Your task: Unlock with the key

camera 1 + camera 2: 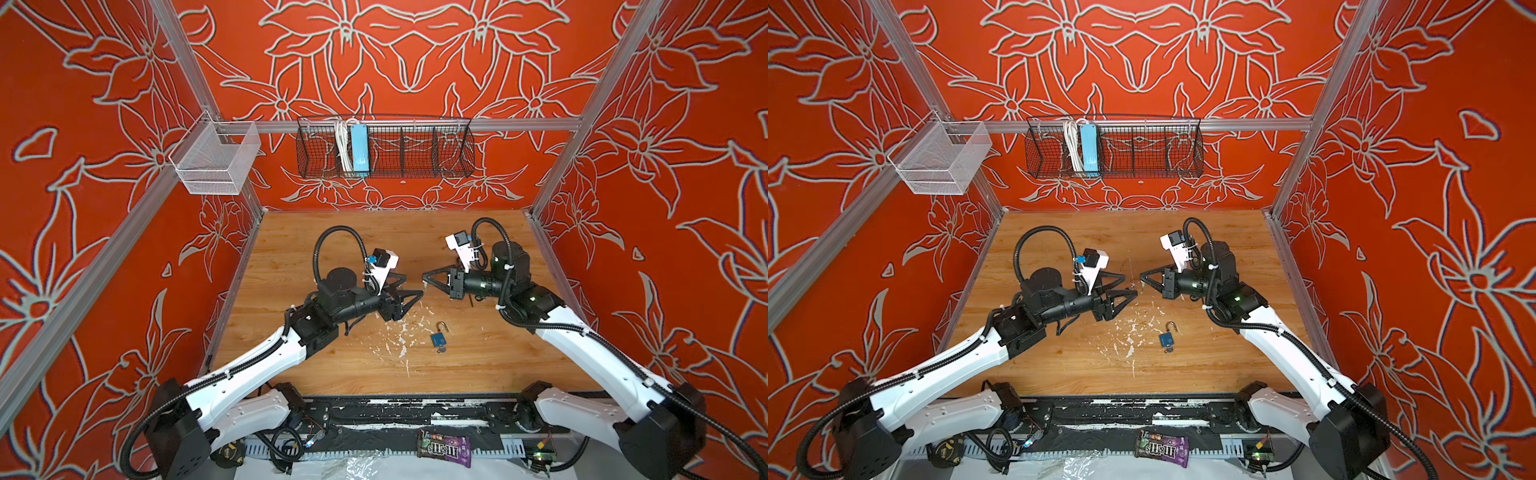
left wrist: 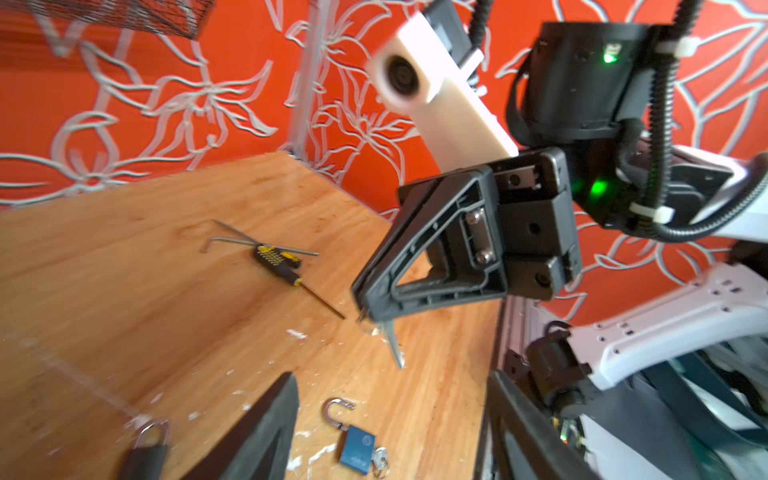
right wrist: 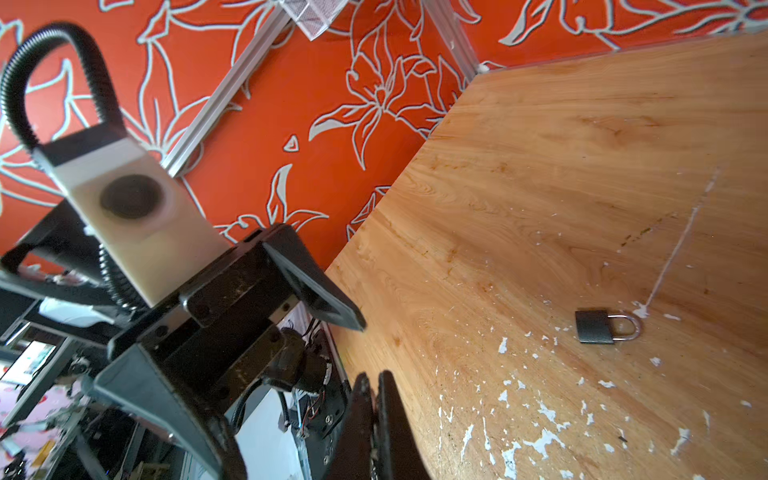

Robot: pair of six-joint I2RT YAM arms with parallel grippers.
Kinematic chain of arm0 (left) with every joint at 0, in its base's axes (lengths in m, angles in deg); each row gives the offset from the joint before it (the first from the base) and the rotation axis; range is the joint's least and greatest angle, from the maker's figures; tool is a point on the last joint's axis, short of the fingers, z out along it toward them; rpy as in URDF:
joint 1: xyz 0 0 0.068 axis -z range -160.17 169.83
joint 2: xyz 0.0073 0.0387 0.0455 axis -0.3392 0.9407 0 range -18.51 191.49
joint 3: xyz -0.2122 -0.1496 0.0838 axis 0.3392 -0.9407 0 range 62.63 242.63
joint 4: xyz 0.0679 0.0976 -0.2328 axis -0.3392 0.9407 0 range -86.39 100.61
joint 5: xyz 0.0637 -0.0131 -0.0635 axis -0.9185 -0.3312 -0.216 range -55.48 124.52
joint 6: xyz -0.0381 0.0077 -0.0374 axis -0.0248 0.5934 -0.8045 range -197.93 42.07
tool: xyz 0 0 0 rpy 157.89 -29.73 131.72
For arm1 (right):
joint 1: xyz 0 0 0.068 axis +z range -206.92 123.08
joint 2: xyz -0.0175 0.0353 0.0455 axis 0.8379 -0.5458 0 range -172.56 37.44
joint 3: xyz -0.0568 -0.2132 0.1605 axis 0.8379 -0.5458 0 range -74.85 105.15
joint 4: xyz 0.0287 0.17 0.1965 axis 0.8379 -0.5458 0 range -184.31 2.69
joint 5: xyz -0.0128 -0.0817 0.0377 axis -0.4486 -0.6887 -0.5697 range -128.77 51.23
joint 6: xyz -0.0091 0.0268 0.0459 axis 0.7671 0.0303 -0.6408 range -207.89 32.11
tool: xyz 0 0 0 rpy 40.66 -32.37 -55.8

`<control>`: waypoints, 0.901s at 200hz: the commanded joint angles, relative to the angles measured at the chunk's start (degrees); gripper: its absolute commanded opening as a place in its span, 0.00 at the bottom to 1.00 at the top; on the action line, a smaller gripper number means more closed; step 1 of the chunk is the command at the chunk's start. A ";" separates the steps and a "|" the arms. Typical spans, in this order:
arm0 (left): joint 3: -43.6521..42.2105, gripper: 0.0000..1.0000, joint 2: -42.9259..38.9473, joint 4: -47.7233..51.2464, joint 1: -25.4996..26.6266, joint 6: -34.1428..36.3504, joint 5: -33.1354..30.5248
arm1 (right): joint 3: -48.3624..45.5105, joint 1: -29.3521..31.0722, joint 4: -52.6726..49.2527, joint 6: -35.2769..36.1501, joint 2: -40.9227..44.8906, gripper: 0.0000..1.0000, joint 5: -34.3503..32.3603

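L gripper (image 1: 411, 286) seen w/ jaws spread apart, raised over centre of table (image 1: 274, 266). R gripper (image 1: 424, 277) seen pressed together on silver key (image 2: 394, 345). Blade is seen sticking out past the tips in L wrist view. Tips of both grippers are pointed at each other, close but apart. Blue padlock (image 1: 438, 340) is laid flat on table, nearer the front edge than both grippers. Its shackle is open, and a second key (image 2: 380, 457) on a ring is seated in its base. Grey padlock (image 3: 596, 327), shackle closed, is laid flat on table, apart from blue one. Screwdriver (image 2: 278, 266) & hex keys (image 2: 216, 241) noted on table, crossed over each other.
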 commanded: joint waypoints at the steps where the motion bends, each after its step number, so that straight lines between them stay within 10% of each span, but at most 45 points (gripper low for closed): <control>1: -0.25 0.82 -3.85 4.86 -0.16 -12.69 -12.70 | 1.44 -0.14 -2.00 -3.88 1.00 0.00 -5.93; 78: -0.66 0.94 -2.26 9.72 8.55 -46.38 -34.20 | -8.67 0.53 3.01 -19.92 8.11 0.00 -18.33; 180: 1.68 0.62 16.46 -16.65 18.56 -57.04 -41.58 | -15.74 0.99 11.61 -39.62 14.66 0.00 -25.90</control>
